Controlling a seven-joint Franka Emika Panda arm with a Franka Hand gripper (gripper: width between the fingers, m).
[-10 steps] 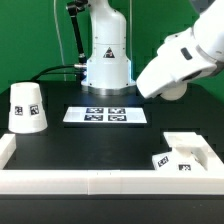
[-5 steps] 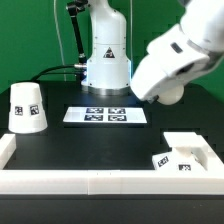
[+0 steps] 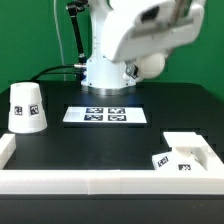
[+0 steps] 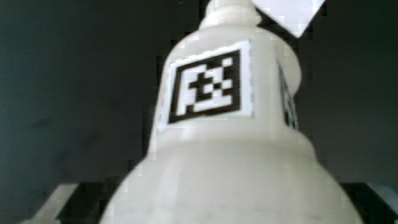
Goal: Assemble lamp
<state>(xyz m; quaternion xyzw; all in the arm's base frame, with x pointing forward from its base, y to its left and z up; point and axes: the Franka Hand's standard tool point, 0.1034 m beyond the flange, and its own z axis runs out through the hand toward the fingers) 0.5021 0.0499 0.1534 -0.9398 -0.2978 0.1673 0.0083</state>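
Note:
The white bulb [image 4: 214,110] fills the wrist view, a square tag on its neck and its wide round body between my dark fingers [image 4: 68,202]. My gripper [image 4: 217,208] is shut on the bulb's wide part. In the exterior view the arm's white hand [image 3: 140,35] hangs blurred, high in front of the robot pedestal. The cup-shaped shade [image 3: 25,106] stands mouth down at the exterior view's left. The flat base block [image 3: 183,154] lies at the exterior view's right, in the corner of the white rim.
The marker board [image 3: 107,115] lies flat in the middle of the black table. A low white rim [image 3: 70,181] runs along the table's front and left sides. The robot pedestal [image 3: 106,62] stands at the back, with cables to its left.
The arm has swung from the exterior view's right toward the middle and risen, carrying the bulb. The shade, the base block and the marker board have not moved.

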